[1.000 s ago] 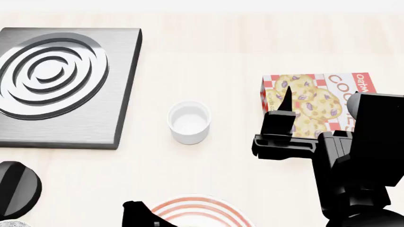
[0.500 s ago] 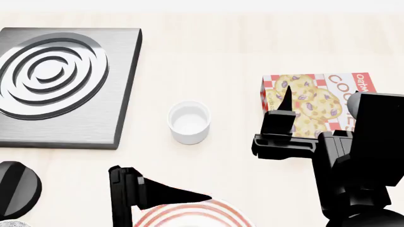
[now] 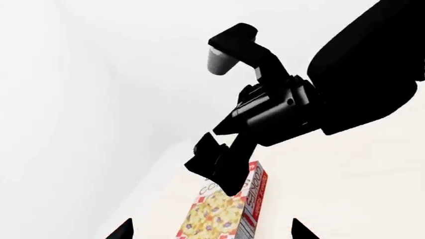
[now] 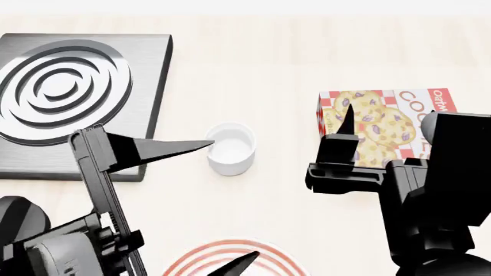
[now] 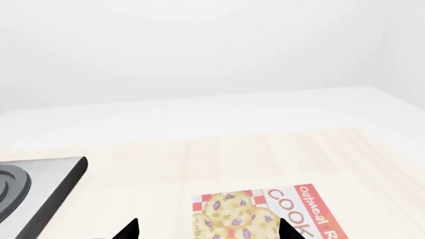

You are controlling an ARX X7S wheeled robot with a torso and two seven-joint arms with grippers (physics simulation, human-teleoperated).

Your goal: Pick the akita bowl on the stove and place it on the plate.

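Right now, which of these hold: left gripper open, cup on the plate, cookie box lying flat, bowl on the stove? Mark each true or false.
The left gripper is open: true.
The white cup stands on the plate: false, it stands on the table, apart from the plate, between stove and cookie box.
The cookie box lies flat: true.
A bowl sits on the stove: false, none shows there.

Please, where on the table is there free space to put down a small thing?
Free: the strip behind the cup, between the stove and the cookie box; also the patch between the cup and the plate. Crowded: the near edge, with the left gripper, the knob and the right arm.
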